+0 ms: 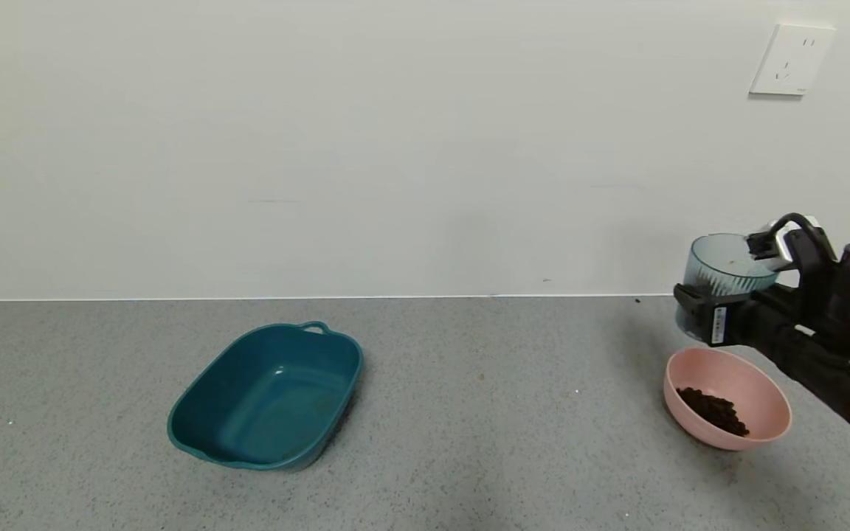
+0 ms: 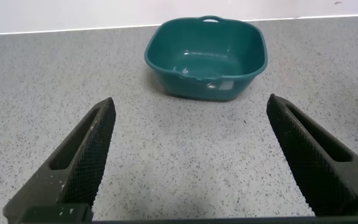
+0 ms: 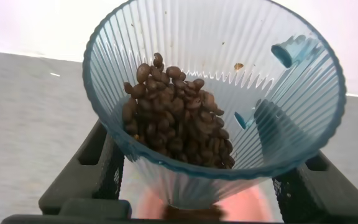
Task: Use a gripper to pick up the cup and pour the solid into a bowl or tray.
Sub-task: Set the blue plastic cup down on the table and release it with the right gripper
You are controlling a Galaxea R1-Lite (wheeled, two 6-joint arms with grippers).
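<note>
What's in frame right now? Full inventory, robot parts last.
cup: 1, translucent blue-grey, ribbed, held above the counter's right end, just over the bowl's far edge
solid in cup: 1 heap, dark brown beans, piled against one side of the cup
bowl: 1, pale pink, on the counter's right end, below the cup
solid in bowl: 1 small pile, dark brown
tub: 1, dark teal, rectangular with handles, left of centre on the counter, nothing in it
counter: 1, grey speckled
wall socket: 1, white, upper right of the wall
right gripper: 1, black, jaws shut on the cup
left gripper: 1, black, jaws open, facing the tub
</note>
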